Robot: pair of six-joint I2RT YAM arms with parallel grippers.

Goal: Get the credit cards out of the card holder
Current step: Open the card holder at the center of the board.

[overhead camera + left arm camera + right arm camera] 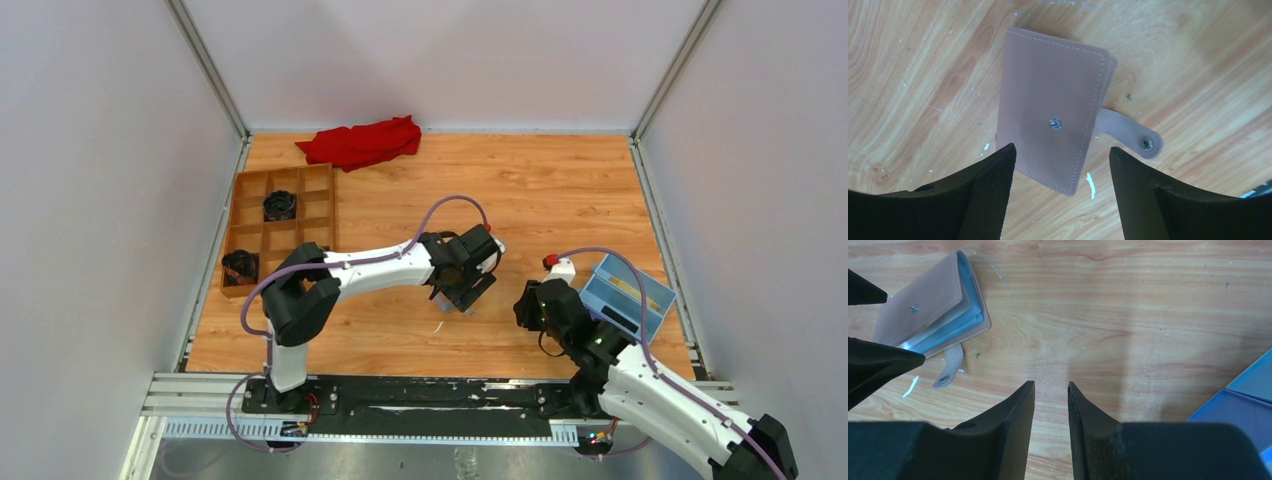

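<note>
The card holder (1050, 125) is a tan-pink wallet that lies flat on the wood, folded over, with its snap strap (1135, 137) undone and sticking out to the side. My left gripper (1062, 149) hovers right over it, open, its fingers either side of the near end and apart from it. In the right wrist view the card holder (923, 305) gapes slightly and shows pale blue leaves; no credit cards can be told apart inside. My right gripper (1050, 383) is a little way to its right, open by a narrow gap, with only bare wood between its fingers. From above, the left gripper (468, 285) hides the holder.
A light blue box (625, 290) stands open just right of the right gripper (525, 300) and shows at the edge of the right wrist view (1248, 400). A brown compartment tray (280, 225) sits at the left and a red cloth (362, 142) at the back.
</note>
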